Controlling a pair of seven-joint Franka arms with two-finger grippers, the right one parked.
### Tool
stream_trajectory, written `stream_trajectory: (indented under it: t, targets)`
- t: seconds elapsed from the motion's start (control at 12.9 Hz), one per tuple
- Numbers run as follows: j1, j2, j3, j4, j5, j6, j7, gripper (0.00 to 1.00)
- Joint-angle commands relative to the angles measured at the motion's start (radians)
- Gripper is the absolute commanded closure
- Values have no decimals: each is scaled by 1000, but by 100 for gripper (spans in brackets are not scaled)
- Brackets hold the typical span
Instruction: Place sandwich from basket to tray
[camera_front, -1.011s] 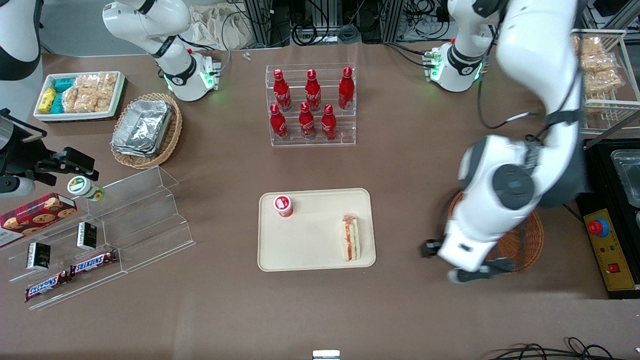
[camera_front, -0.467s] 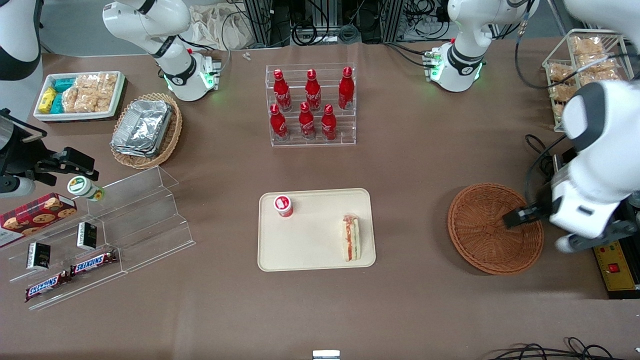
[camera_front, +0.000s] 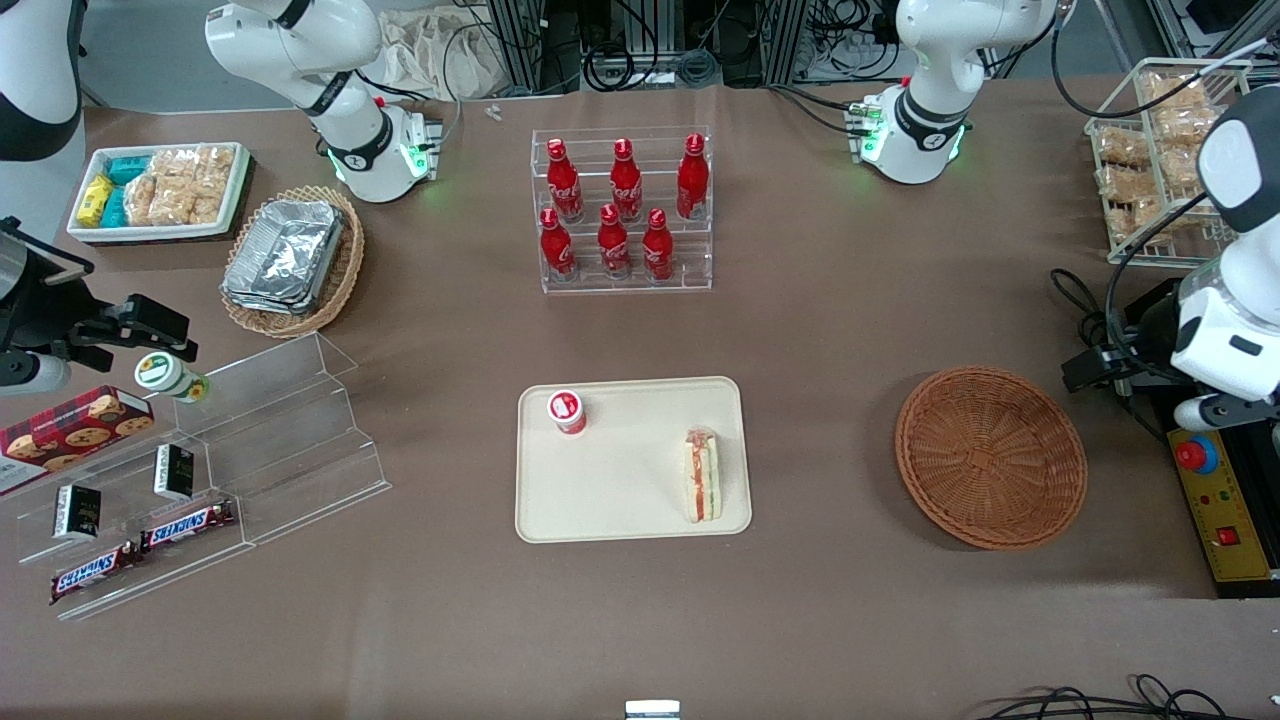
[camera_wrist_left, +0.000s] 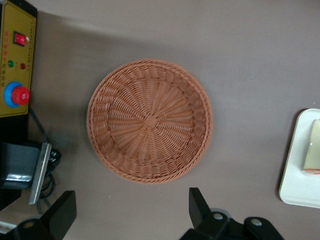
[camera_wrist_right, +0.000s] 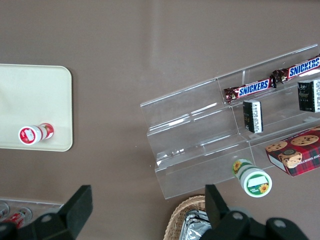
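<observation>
- You see the sandwich (camera_front: 702, 476) lying on the tray (camera_front: 620, 500), well away from the end effector (camera_wrist_left: 131, 212).
- The basket (camera_front: 990, 457) sits on the tabletop (camera_front: 820, 330), just beside the end effector.
- Your end effector hangs unladen, fingers (camera_wrist_left: 199, 209) spread apart.

The sandwich (camera_front: 703, 474) lies on the tray (camera_front: 630, 500); the basket (camera_front: 990, 457) sits empty; the gripper (camera_front: 1100, 365) hangs beside it.

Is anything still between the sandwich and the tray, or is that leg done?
Nothing stands between them: the sandwich already lies on the tray, near its edge toward the basket, which is empty. The gripper is open above the table beside the basket, holding nothing.
</observation>
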Motion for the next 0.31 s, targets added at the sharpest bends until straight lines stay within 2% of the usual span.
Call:
stream_trajectory:
  t: [0.0, 0.23]
  targets:
    - [21, 25, -9, 61, -5, -35, 26, 0]
    - [19, 45, -9, 90, 4, -34, 26, 0]
